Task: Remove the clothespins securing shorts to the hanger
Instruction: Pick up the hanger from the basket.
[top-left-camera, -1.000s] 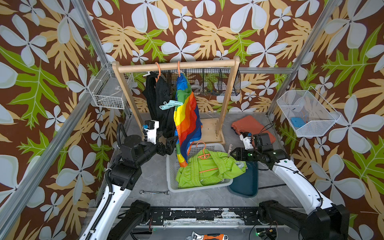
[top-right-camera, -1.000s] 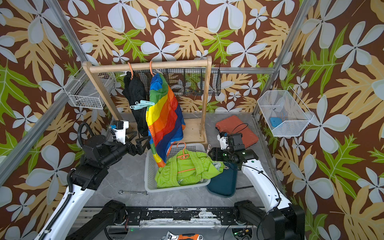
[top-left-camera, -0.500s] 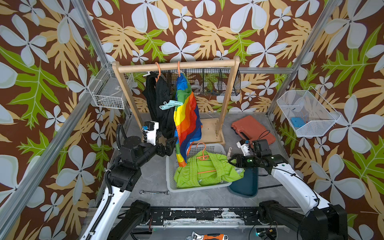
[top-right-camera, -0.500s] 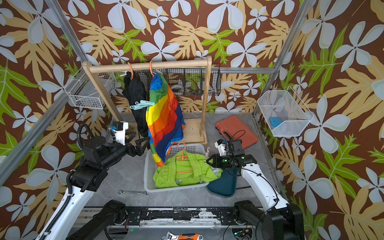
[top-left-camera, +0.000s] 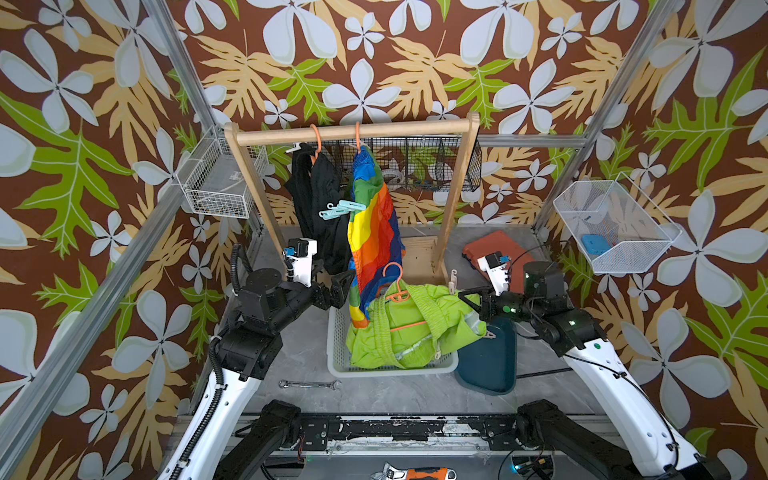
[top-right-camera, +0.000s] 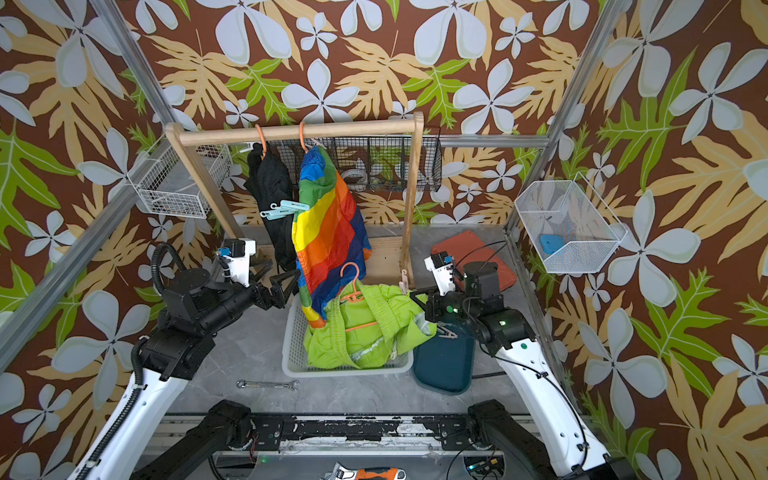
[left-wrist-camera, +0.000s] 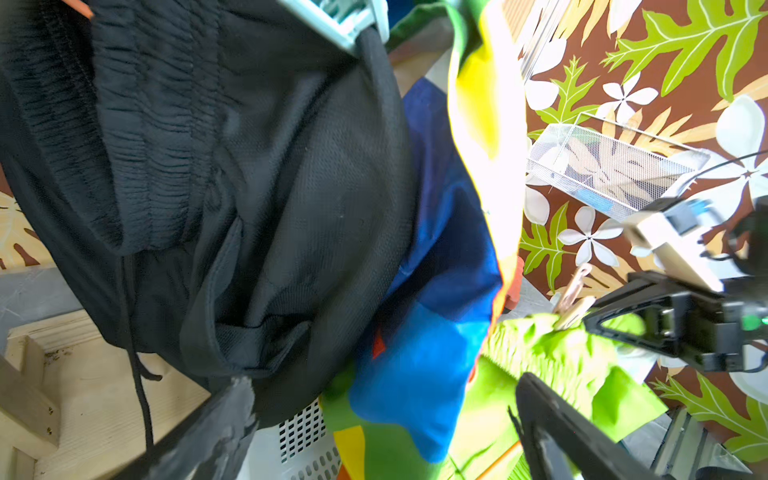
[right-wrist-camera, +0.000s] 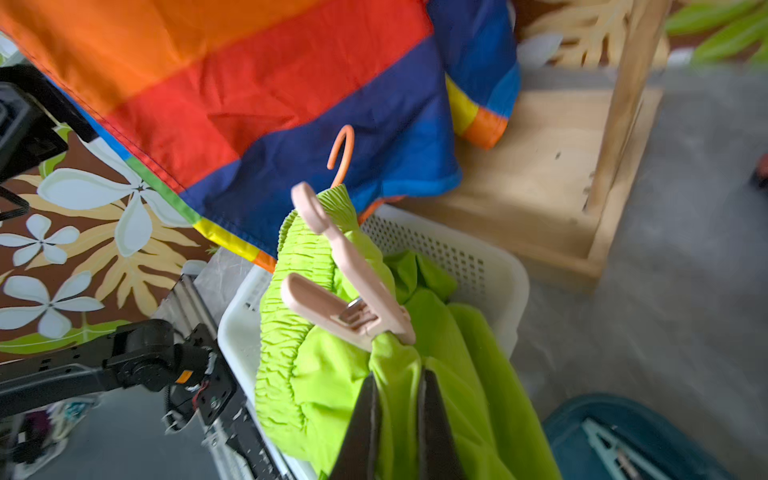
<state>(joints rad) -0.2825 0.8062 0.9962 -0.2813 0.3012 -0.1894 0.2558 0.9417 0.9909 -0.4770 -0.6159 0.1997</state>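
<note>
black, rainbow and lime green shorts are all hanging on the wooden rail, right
Not all three. The black shorts and the rainbow colour-blocked shorts hang on the wooden rail, but the lime green shorts lie in the white basket below it. Both top views show this.

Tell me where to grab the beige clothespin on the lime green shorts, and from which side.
Pinch the beige clothespin across its two splayed tail prongs. They stand free above the lime green shorts, while the biting end is buried in cloth. Come down from above, over the open V.
</note>
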